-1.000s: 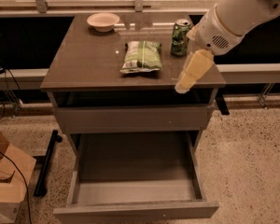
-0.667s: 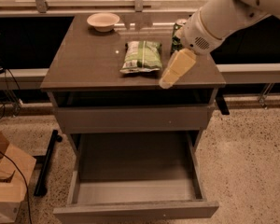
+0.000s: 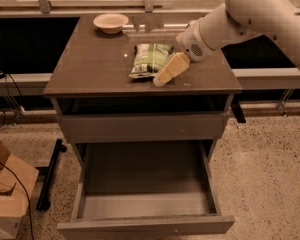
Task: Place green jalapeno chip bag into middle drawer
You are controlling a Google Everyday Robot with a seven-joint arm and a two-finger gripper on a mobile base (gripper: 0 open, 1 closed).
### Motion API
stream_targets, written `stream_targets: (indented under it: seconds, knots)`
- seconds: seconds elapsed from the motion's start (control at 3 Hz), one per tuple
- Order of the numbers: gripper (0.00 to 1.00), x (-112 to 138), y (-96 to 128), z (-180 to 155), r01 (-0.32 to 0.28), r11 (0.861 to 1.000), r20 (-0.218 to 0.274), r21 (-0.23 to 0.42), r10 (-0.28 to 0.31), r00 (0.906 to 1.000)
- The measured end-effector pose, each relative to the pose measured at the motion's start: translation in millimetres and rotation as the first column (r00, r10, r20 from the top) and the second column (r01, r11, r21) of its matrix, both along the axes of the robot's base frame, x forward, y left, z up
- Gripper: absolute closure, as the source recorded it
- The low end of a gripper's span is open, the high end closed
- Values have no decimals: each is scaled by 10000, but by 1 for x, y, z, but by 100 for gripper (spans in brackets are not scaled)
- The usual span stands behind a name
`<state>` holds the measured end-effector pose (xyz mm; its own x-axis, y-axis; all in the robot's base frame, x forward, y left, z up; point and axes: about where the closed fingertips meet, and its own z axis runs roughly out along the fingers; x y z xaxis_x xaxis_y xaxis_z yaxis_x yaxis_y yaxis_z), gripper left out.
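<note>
The green jalapeno chip bag (image 3: 148,59) lies flat on the grey cabinet top (image 3: 95,64), near its middle. My gripper (image 3: 161,79) hangs low over the top at the bag's front right corner, overlapping its right edge; I cannot tell if it touches the bag. The white arm (image 3: 250,14) reaches in from the upper right. The middle drawer (image 3: 145,204) is pulled out wide below, its grey floor bare.
A cream bowl (image 3: 110,22) stands at the back left of the cabinet top. A shut drawer with a taller flat front (image 3: 140,127) sits above the open one. A cardboard box (image 3: 5,194) and a dark bar (image 3: 50,174) lie on the floor at the left.
My gripper has moved left and down from the cabinet's right edge to the chip bag's right side. The arm now hides the green can. The bag has not moved.
</note>
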<state>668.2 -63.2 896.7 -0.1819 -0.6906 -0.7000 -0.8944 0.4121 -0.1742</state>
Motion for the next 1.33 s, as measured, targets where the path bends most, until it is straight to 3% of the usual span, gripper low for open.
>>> stream_targets:
  seconds: [0.67, 1.0, 1.33]
  knots:
    - [0, 54, 13, -43, 192, 9844, -454, 1752, -114, 9989]
    - [19, 68, 20, -61, 240, 9738, -817, 2261, -56, 9966]
    - [49, 69, 24, -68, 199, 9668, -916, 2548, 36, 9958]
